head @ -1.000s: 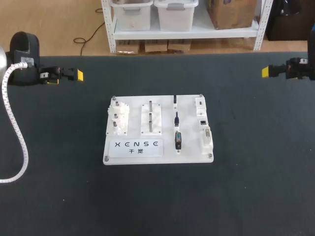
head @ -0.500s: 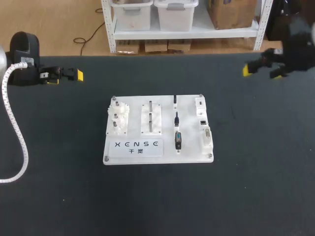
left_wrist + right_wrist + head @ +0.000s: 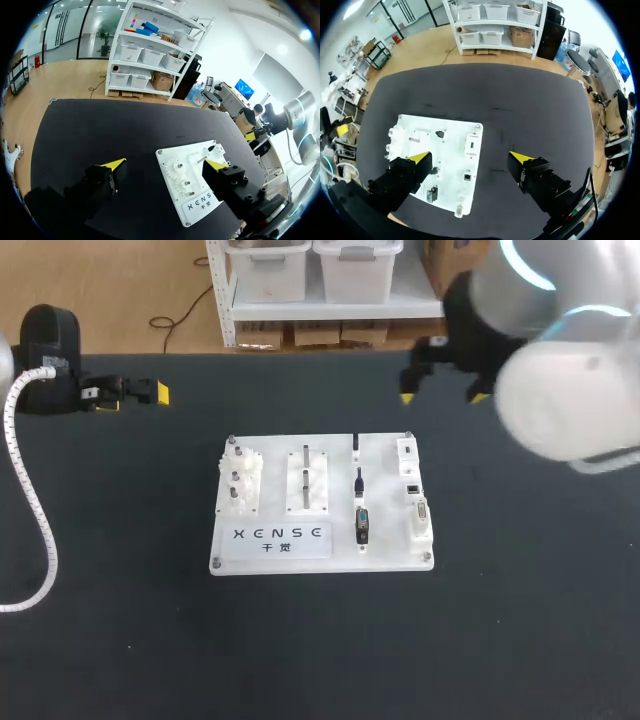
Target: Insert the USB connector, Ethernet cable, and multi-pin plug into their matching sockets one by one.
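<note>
- USB connector (image 3: pixel 356 444), Ethernet cable (image 3: pixel 358 480) & multi-pin plug (image 3: pixel 362 526) are sitting in a column just to 3 o'clock of the white board's (image 3: pixel 320 558) centre. They're running 12 to 6 in that order, as far as I can tell, & nothing is holding them.
- Matching sockets (image 3: pixel 413 487) are lining the board's 3 o'clock edge, just beside the plugs.
- Right gripper (image 3: pixel 442 396) is hanging over the table (image 3: pixel 520 630) at approx. 1 o'clock off the board, fingers spread wide & pinching nothing.
- Left gripper (image 3: pixel 126 392) is sitting well apart at 10 o'clock, fingers also spread & empty.
- Risk: the plugs are small & lying close together, so wide fingers coming down off-centre are prob. going to nudge a neighbour or catch two at once.
- Risk: a skewed pinch is going to leave a plug tilted, so it's jamming at the socket mouth, esp. the multi-pin w/ its fine pins.
- Risk: the board isn't looking clamped down, so a sideways push during insertion is likely sliding it.
- Risk: plug/socket pairs are getting mixed up, since they're too small here to tell apart for sure.
</note>
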